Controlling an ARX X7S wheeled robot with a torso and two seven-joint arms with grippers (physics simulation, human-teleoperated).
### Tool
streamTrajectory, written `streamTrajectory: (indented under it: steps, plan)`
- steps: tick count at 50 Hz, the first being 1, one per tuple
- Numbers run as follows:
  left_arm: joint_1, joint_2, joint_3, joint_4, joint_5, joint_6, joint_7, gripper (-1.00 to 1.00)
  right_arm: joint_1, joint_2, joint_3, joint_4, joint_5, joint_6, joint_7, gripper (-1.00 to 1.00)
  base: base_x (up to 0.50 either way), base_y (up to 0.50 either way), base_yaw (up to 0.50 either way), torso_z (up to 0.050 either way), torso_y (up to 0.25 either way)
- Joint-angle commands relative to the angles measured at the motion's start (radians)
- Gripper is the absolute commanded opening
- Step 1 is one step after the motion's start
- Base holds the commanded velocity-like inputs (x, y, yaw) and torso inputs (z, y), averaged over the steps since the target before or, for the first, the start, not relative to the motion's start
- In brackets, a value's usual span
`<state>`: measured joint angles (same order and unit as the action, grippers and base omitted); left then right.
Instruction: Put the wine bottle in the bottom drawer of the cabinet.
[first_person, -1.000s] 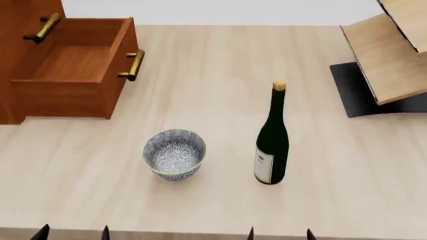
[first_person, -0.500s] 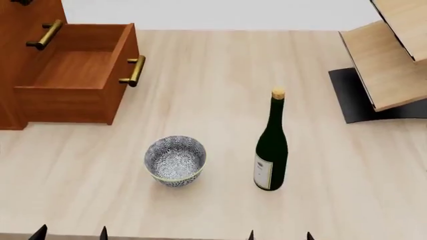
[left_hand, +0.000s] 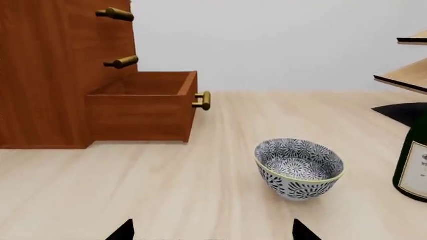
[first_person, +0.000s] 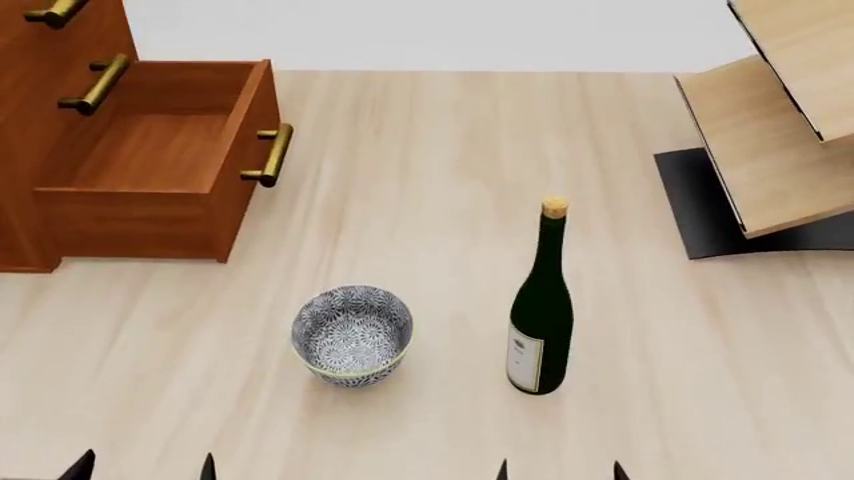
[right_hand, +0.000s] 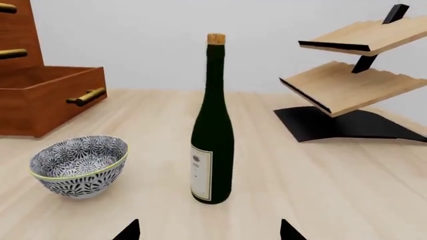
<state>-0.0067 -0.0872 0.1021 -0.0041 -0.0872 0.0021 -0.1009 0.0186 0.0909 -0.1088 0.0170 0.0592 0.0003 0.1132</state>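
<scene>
On the pale table, from the head camera: wine bottle upright, cork on, just right of a patterned bowl; bottom drawer pulled open from the cabinet at far left, nothing visible inside. Tilted wooden shelves far right. Left gripper and right gripper fingertips apart, empty.

From the left wrist: bowl ahead, bottle at the frame edge, open drawer beyond.

From the right wrist: bottle straight ahead, untouched, bowl beside it.
</scene>
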Motion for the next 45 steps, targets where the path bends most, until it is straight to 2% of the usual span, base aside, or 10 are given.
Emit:
streamTrajectory:
  steps: [1,4,9,16,26,32,34,38,41,45]
  plan:
    - [-0.001,-0.017,0.029,0.004,0.011,-0.010,-0.022,1.00,0.044,0.013,-0.015,0.026,0.013,0.028,0.010,1.00,0.00,0.00,0.00,0.050,0.035]
    - [0.007,-0.022,0.039,0.046,0.008,-0.050,-0.023,1.00,0.053,0.019,-0.021,0.004,0.009,0.053,0.018,1.00,0.00,0.00,0.00,0.050,0.036]
    - [0.044,-0.056,0.044,0.341,-0.005,-0.299,-0.039,1.00,0.080,0.035,-0.032,-0.070,0.005,0.148,0.021,1.00,0.00,0.00,0.00,0.030,0.021]
    - [0.037,-0.089,0.057,0.600,-0.009,-0.517,-0.053,1.00,0.124,0.053,-0.040,-0.185,-0.001,0.281,0.033,1.00,0.00,0.00,0.00,0.000,0.000]
    - [-0.174,-0.065,0.001,0.902,-0.108,-0.986,-0.082,1.00,0.216,0.070,-0.044,-0.315,0.002,0.451,0.038,1.00,0.00,0.00,0.00,0.000,0.000]
    - [-0.386,-0.016,-0.091,1.044,-0.208,-1.331,-0.081,1.00,0.298,0.080,-0.046,-0.348,-0.005,0.537,0.046,1.00,0.00,0.00,0.00,0.000,0.000]
    - [-0.483,-0.027,-0.168,1.051,-0.414,-1.439,-0.186,1.00,0.332,0.080,-0.044,-0.357,-0.004,0.575,0.049,1.00,0.00,0.00,0.00,0.000,0.000]
    - [-0.662,-0.088,-0.326,1.018,-1.000,-1.572,-0.604,1.00,0.395,0.082,-0.045,-0.402,-0.009,0.656,0.055,1.00,0.00,0.00,0.00,0.000,0.000]
    - [-0.776,-0.147,-0.326,0.923,-1.338,-1.566,-0.918,1.00,0.430,0.082,-0.041,-0.450,0.003,0.730,0.052,1.00,0.00,0.00,0.00,0.000,0.000]
    - [-0.884,-0.203,-0.277,0.831,-1.588,-1.504,-1.165,1.00,0.465,0.084,-0.035,-0.470,0.006,0.758,0.055,1.00,0.00,0.00,0.00,0.000,0.000]
